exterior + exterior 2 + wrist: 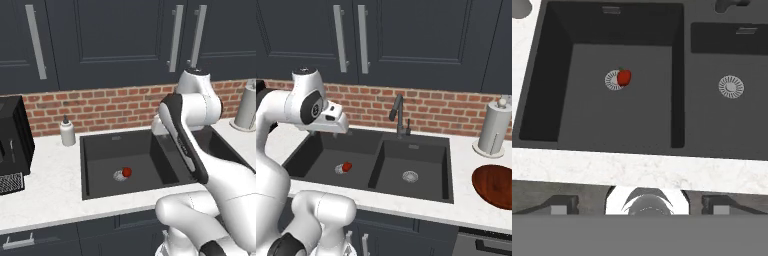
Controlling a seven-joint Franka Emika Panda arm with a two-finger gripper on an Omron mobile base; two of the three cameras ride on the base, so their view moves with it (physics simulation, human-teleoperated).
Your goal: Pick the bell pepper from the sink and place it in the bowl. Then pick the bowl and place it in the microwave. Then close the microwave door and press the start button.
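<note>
The small red bell pepper [127, 171] [347, 166] [624, 77] lies on the round drain in the left basin of the black double sink [115, 142] [421, 152] [557, 70]. My gripper [640, 205] hangs high over the sink's front rim, well apart from the pepper. It is open, fingertips [560, 204] wide apart with nothing between them. The hand [332, 120] hovers above the left basin's near corner. The reddish-brown bowl [496, 186] sits on the counter right of the sink. The microwave is out of view.
A black arched faucet [398, 116] rises behind the basin divider. A paper towel holder [493, 129] [247, 107] stands behind the bowl. A soap dispenser [67, 132] and a black appliance [12, 142] stand left of the sink. Dark cabinets hang above.
</note>
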